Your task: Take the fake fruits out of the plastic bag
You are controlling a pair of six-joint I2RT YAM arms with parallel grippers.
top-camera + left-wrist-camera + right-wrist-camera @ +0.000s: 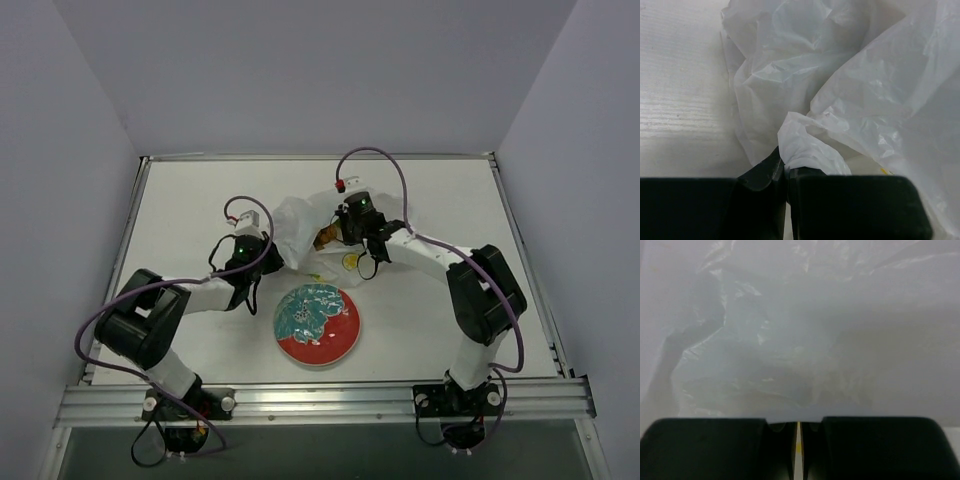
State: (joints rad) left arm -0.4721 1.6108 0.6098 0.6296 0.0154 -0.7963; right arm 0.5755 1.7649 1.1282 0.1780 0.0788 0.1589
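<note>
Plain grey walls (300,70) enclose a white table (450,200) with a metal front rail (320,400).

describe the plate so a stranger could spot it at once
On the white table, look near the front edge, about midway across. The round red-and-teal patterned plate lies there, just in front of the crinkly white plastic bag; it is the only flat, round, colourful thing.

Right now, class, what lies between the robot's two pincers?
The crumpled white plastic bag fills the stretch between the left pincer and the right pincer. The top view shows this best.
</note>
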